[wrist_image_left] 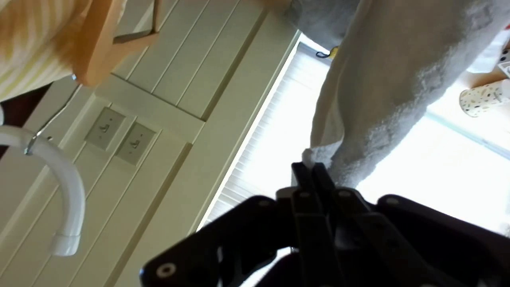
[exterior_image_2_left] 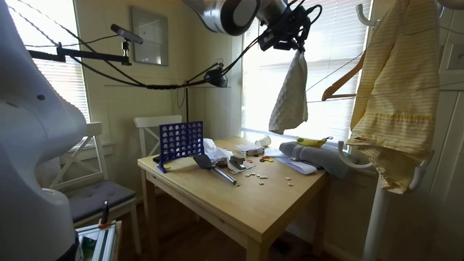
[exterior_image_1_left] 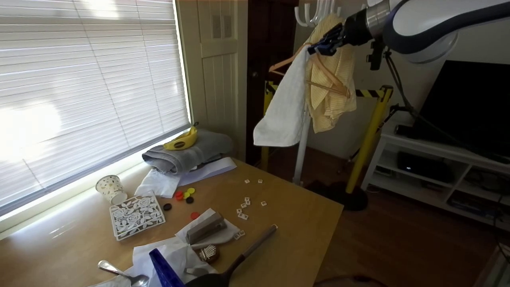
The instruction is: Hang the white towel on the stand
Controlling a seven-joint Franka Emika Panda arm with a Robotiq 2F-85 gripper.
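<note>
In an exterior view, the wooden table (exterior_image_2_left: 268,203) took up the lower centre of the frame. The white stand (exterior_image_2_left: 375,221) rose at the right, with a yellow striped cloth (exterior_image_2_left: 398,90) hanging at it. The white towel (exterior_image_2_left: 290,98) hung in the air, upper right of centre, apart from the stand. At upper left in the wrist view, a wooden hanger (wrist_image_left: 95,52) hung by its wire hook from the stand. The gripper (wrist_image_left: 312,165), lower centre there, had its jaws drawn narrow, pinching the towel's upper end. In an exterior view, small white tiles (exterior_image_1_left: 243,216) lay scattered at lower centre.
</note>
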